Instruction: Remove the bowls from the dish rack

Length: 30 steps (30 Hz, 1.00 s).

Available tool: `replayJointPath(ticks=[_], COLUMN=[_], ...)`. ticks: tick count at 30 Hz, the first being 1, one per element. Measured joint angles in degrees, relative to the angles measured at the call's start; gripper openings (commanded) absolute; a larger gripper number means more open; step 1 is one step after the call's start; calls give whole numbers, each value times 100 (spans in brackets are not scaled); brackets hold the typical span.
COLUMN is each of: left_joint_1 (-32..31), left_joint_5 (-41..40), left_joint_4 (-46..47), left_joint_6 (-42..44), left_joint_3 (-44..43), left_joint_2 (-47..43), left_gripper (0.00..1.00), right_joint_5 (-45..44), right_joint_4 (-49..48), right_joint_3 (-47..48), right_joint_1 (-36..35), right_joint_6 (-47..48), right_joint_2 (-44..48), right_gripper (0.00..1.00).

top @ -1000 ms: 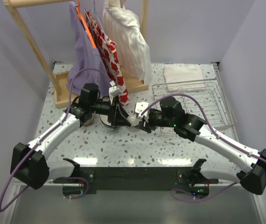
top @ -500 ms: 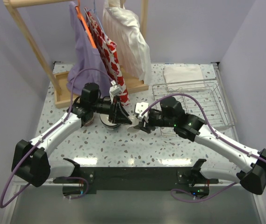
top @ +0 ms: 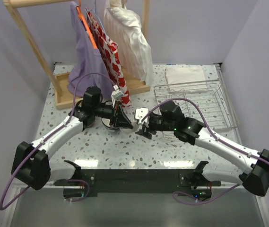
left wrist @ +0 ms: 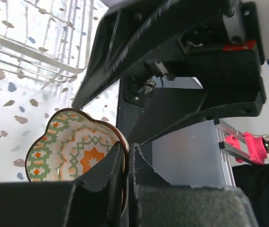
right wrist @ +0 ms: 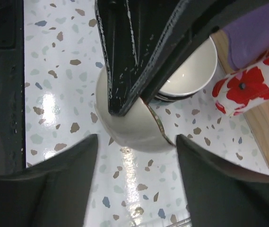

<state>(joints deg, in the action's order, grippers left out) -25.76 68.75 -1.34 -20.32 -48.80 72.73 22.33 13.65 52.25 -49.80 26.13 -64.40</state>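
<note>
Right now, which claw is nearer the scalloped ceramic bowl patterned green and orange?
Left: the left claw clamps the rim of the bowl; the right claw stands open facing its cream underside, not gripping.

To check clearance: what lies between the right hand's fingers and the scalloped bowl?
The left gripper's black jaw; in the right wrist view it shows between right hand and bowl.

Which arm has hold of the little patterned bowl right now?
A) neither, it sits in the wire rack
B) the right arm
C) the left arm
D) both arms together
C: the left gripper is pinched shut on the rim of the patterned bowl, while the right gripper stands open, its fingers spread to either side.
</note>
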Motion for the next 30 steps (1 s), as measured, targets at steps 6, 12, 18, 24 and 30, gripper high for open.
replayJointPath(ticks=[6,12,18,24,30], left_joint_1=[63,63,-52,-903,-1659], left_joint_5=[-378,-793,-1379,-2485,-3866], left_joint_4=[31,-7,-109,-463,-944], left_joint_6=[37,42,39,63,192], left_joint_3=[122,262,286,219,-195], left_joint_2=[-90,-243,-339,-319,-35], left_gripper=[0,0,0,0,0], right_joint_5=[-245,-693,-1613,-2855,-3952], right_joint_4=[127,299,302,162,-9], right_joint_3=[-2,-2,-31,-223,-385], right_joint_1=[46,46,46,46,48], right_joint_6=[-153,-286,-564,-914,-1123], right_joint_2=[153,334,553,905,1307], right_gripper=[95,99,99,99,99])
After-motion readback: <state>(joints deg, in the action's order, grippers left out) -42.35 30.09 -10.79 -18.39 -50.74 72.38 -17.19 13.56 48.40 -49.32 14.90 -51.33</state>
